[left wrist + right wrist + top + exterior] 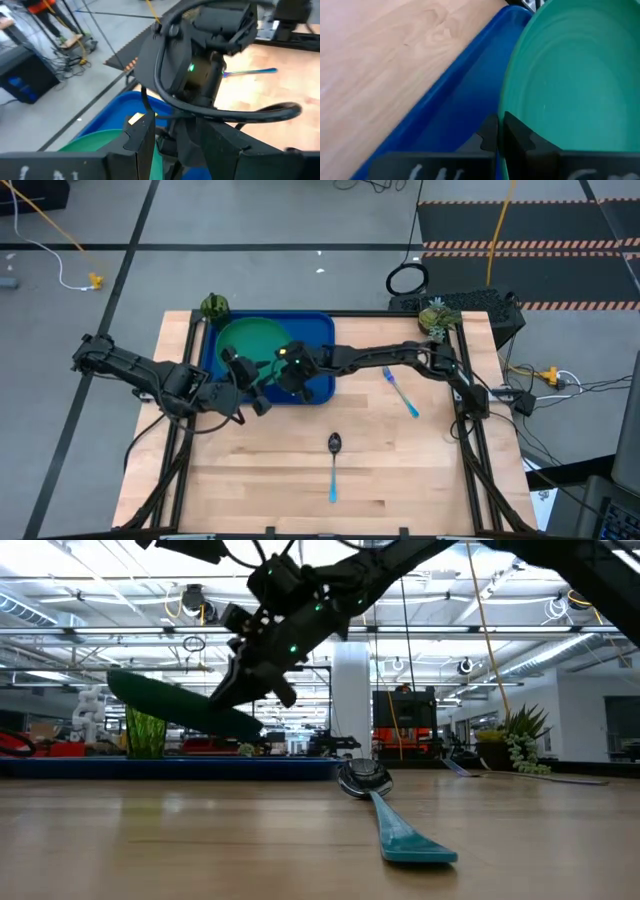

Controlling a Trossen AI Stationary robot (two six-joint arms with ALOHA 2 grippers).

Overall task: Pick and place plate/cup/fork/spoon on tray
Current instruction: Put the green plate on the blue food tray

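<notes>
The green plate (240,340) is over the bright blue tray (318,330) at the table's far left; in the low view it (170,702) is tilted. My right gripper (283,370) reaches over the tray from the right and is shut on the plate. My left gripper (255,395) is open and empty at the tray's near edge, just beside the right wrist. The olive-green cup (145,732) shows behind the tray's near rim (200,768). The spoon (334,460) and the fork (400,392) lie flat on the table. My right gripper pinches the plate's rim (506,107) between its two fingers, on the plate's right-hand side. The fingers slant down from the right. The plate is tilted, its left side higher, and its low side (250,728) shows above the tray's rim.
The olive-green cup stands at the tray's far left corner and a small potted plant at the table's far right corner. The spoon lies near the table's middle front, bowl toward the tray. Bare wood lies between the tray, the fork and the near edge.
</notes>
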